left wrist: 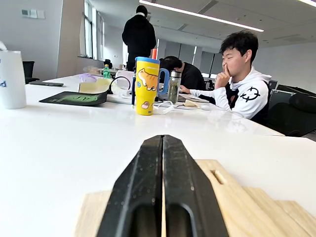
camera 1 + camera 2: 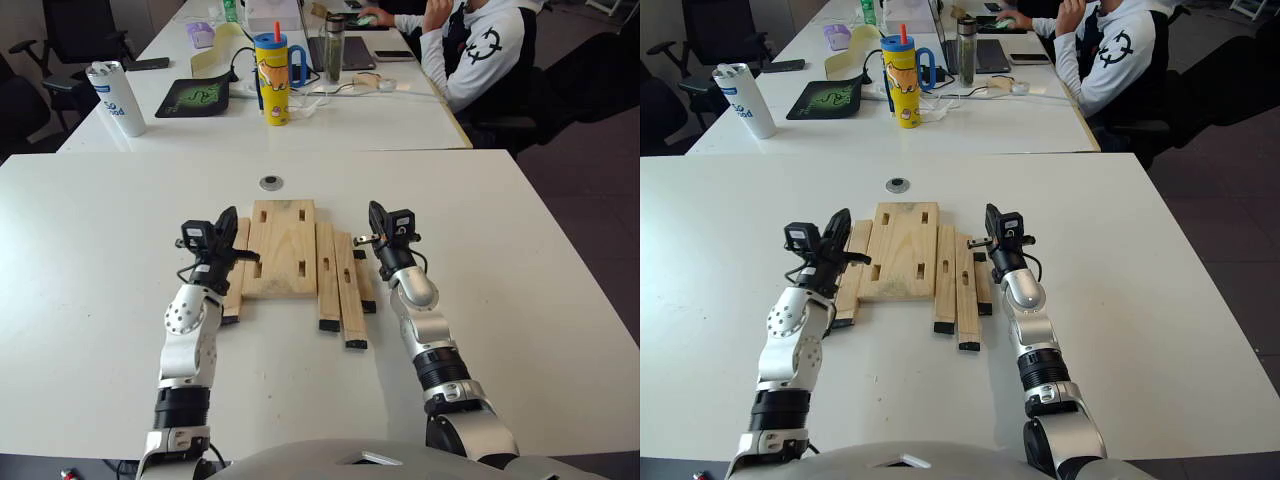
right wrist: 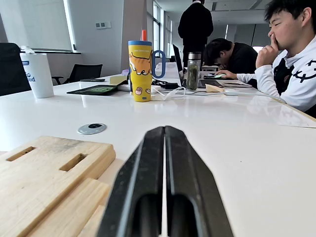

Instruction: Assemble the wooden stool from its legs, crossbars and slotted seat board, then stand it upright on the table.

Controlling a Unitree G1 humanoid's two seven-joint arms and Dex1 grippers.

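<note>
With my left gripper (image 2: 228,220) and right gripper (image 2: 376,212) both closed and empty flanking the seat board (image 2: 283,240), I'd open one wide and take a loose slat (image 2: 327,275) squarely mid-length.

Seat board: slotted seat board (image 2: 898,250) lies flat on the white surface (image 2: 1140,280).
Right bars: three wooden bars (image 2: 965,295) lie side by side along the board's right edge.
Left bar: one wooden piece (image 2: 849,287) lies against the board's left edge.
Left pincer (image 2: 844,219): fingers together, over the left piece.
Right pincer (image 2: 991,213): fingers together, just beside the three bars.
</note>
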